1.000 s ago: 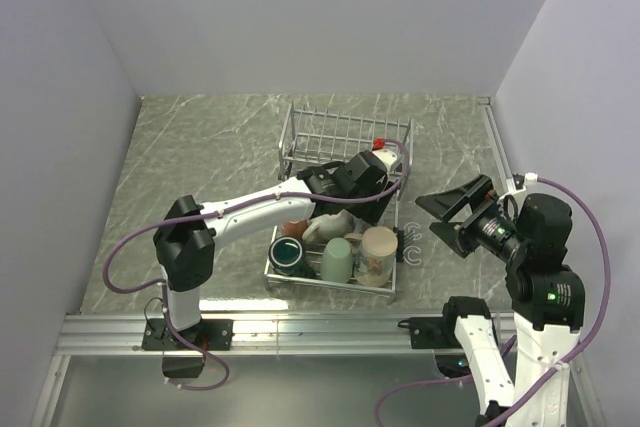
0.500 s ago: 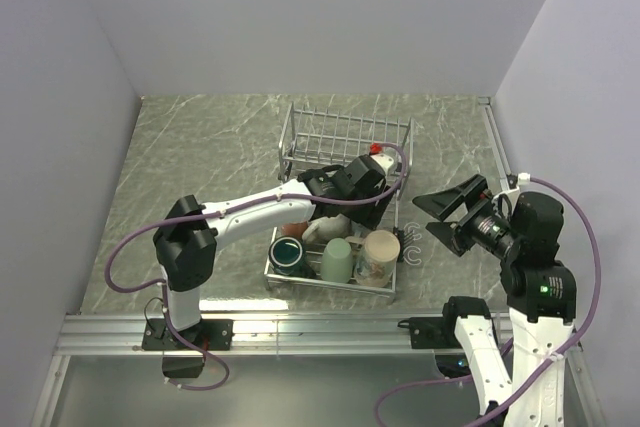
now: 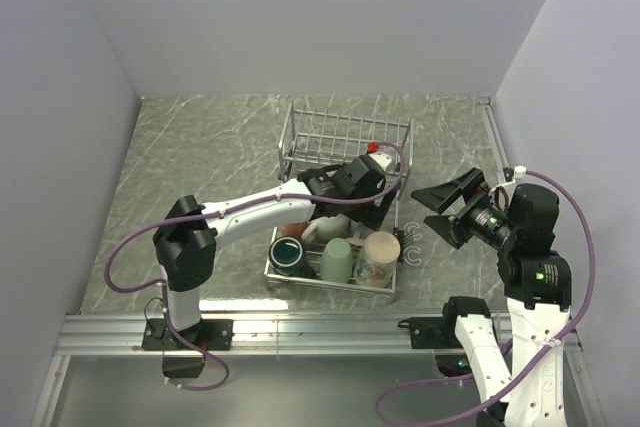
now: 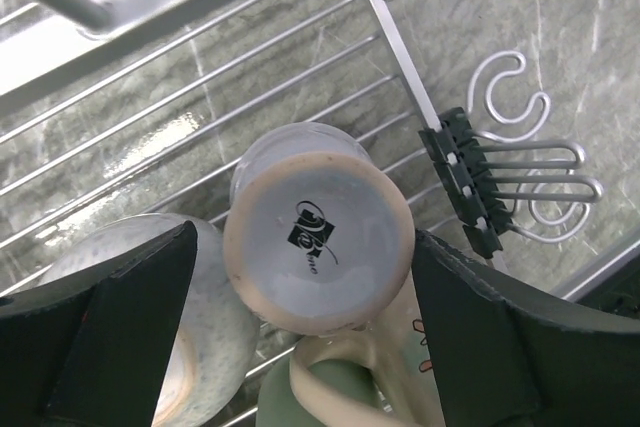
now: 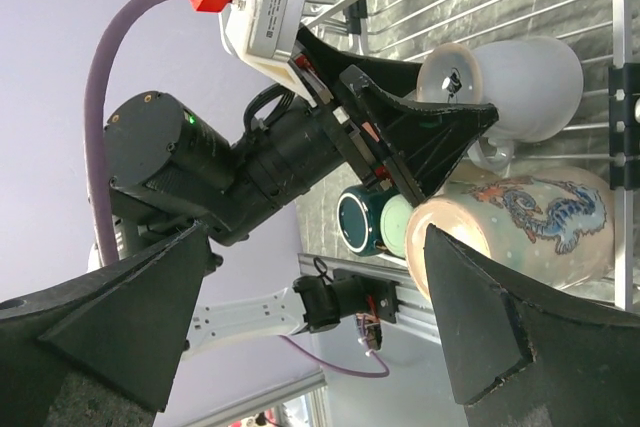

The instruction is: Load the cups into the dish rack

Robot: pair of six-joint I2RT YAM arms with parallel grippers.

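Overhead, a silver wire dish rack (image 3: 340, 132) stands in the middle of a grey marbled bench (image 3: 200, 167); the left arm stretches from its base at the near edge diagonally out over the rack, wrist bent downward, with the left gripper (image 3: 375, 209) low inside the rack's right half; the right arm stands folded upright at the right, its forearm level, and the right gripper (image 3: 422, 210) hangs over bare bench just beside the rack's right side, aimed at the rack, jaws spread wide and holding nothing; this view shows the front row of cups in the rack: a dark teal cup (image 3: 288, 252) mouth up, a light green cup (image 3: 337, 259) and a tan cup (image 3: 378, 255) side by side, with a salmon-red cup (image 3: 295, 229) partly hidden behind them under the arm; the left wrist view shows what the arm hides from above: a pale blue cup (image 4: 318, 247) standing upside down on the rack's wires, a dark logo on its tan-ringed base, between the two spread black fingers (image 4: 100, 337); the left gripper is parted, and whether the right-hand finger touches the cup cannot be told; a cream-white cup (image 4: 215, 317) sits just beside it, and a looped wire holder (image 4: 530, 162) sticks out from the rack's side over the bench; the right wrist view, turned sideways, shows a dragon pattern on the tan cup and the left gripper straddling the pale blue cup's base.
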